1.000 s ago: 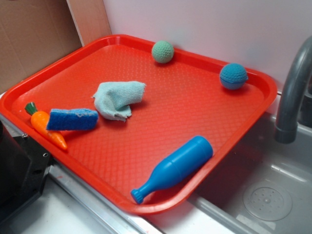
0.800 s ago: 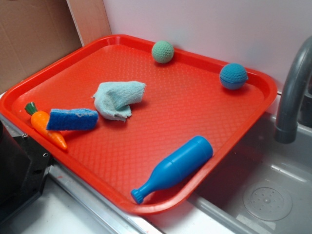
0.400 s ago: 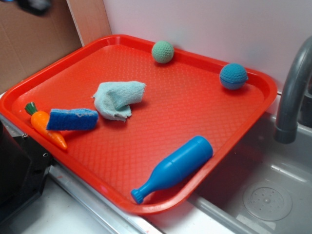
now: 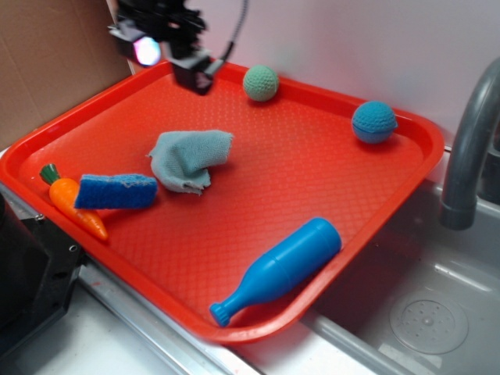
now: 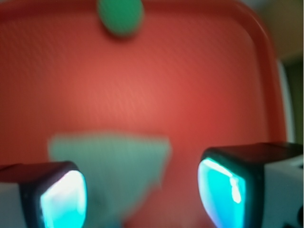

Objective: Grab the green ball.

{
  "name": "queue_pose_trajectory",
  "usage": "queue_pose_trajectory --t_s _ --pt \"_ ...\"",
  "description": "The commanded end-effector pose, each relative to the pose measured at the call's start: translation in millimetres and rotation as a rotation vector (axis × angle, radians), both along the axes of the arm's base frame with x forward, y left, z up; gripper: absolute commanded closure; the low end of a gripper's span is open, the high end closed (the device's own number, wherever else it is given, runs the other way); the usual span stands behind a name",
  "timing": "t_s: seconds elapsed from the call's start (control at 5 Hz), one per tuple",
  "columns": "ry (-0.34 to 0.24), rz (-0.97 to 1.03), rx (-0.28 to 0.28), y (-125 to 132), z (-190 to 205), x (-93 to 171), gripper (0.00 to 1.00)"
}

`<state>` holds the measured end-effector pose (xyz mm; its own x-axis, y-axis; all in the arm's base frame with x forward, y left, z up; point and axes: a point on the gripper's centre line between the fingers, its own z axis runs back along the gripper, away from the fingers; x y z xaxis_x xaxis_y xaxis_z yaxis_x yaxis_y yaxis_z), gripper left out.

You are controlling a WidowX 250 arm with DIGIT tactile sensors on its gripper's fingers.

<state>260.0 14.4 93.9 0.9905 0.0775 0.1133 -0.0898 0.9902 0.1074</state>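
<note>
Since the earlier frames, when no arm showed over the tray, the pincer [image 4: 176,58] has come in at the tray's far left corner, black and boxy with a glowing light on its body. In the wrist view its two fingers [image 5: 228,187] stand wide apart with nothing between them, their inner faces lit cyan. Resting against the far rim of the red tray [image 4: 406,195], the green ball [image 4: 261,83] is a small round crocheted thing of pale sage yarn, just to the right of the pincer and apart from it; in the blurred wrist view it shows as a green blob [image 5: 120,16] at the top edge. A blue crocheted ball [image 4: 374,122] with a lighter band sits near the right corner. The tray's floor has a fine diamond texture. On it lie a crumpled pale teal cloth [image 4: 189,159], a blue sponge [image 4: 116,191] touching a plastic carrot [image 4: 72,201], and a smooth blue plastic bottle [image 4: 280,269] on its side. A grey faucet [image 4: 469,148] curves over the steel sink [image 4: 422,305].
</note>
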Motion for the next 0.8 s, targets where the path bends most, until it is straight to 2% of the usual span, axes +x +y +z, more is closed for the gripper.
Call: queue_pose_trajectory --t_s 0.0,0.2,0.4,0.6 --pt "-0.086 -0.047 -0.043 -5 -4 55 0.0" --pt "-0.086 -0.047 -0.043 -5 -4 55 0.0" --pt "-0.059 -0.061 -0.049 -8 -28 59 0.0" --pt "-0.157 -0.069 -0.122 0 -37 72 0.0"
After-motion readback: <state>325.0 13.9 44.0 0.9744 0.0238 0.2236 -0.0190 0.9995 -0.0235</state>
